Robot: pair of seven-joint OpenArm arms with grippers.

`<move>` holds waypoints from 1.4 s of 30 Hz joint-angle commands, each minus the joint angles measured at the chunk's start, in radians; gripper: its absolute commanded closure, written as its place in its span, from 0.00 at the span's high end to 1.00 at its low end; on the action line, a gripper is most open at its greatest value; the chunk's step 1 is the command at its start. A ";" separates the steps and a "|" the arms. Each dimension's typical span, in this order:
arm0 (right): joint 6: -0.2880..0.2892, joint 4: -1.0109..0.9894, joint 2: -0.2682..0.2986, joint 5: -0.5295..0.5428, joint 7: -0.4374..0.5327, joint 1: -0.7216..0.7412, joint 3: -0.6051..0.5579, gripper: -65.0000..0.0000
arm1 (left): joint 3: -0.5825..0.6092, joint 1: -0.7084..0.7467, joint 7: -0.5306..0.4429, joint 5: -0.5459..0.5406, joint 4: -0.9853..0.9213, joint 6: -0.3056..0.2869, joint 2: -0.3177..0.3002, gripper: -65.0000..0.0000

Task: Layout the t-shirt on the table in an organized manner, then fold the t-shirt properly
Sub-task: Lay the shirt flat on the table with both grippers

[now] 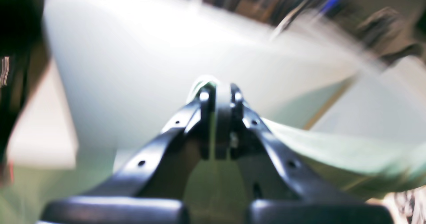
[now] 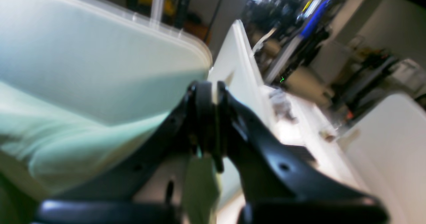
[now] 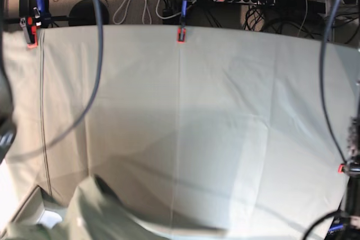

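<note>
Covering the table (image 3: 225, 111), creased cloth, clamps (image 3: 181, 35) edging.

The table (image 3: 225, 116), clothed in creased grey-green, has 2 red-orange clamps (image 3: 180, 35) at its far edge.

Counting one t-shirt (image 3: 107, 217) at the near left corner of one table (image 3: 225, 116). Showing three red-orange clamps (image 3: 181, 35): two along the far edge, one at the right edge. Seeing two grippers, left (image 1: 219, 92) and right (image 2: 208, 91).
</note>
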 commanded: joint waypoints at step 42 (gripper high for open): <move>0.000 0.683 -0.339 0.011 0.638 -1.788 0.119 0.00 | -0.744 1.754 0.103 0.004 0.830 0.012 0.097 0.00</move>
